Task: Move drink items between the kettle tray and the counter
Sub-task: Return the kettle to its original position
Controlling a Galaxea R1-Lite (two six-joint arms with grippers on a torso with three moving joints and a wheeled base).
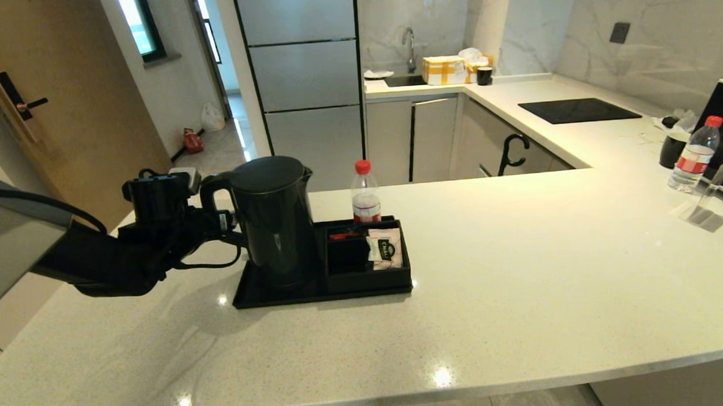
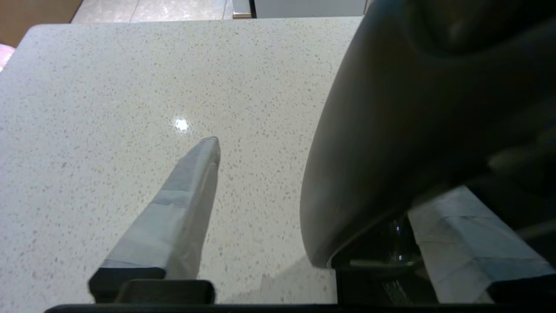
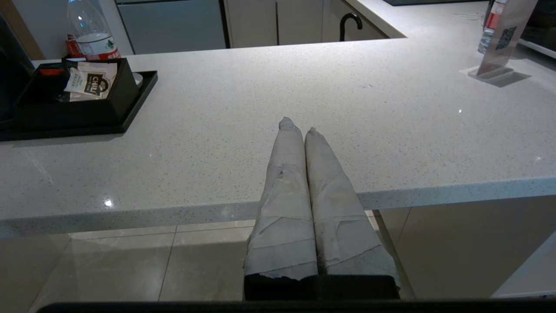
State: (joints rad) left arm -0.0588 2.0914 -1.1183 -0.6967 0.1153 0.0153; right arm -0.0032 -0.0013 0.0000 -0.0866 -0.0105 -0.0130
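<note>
Left tool point(image 1: 225, 224) straddles kettle point(image 1: 275, 219) handle, counter point(image 1: 523, 269) beside tray point(image 1: 262, 296) free

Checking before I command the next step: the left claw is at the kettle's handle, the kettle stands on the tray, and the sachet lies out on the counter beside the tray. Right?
Not quite. The sachet is not on the counter; the head view shows it inside one of the tray's walled compartments. The rest holds: the left claw is at the handle of the kettle, which stands on the tray.
</note>
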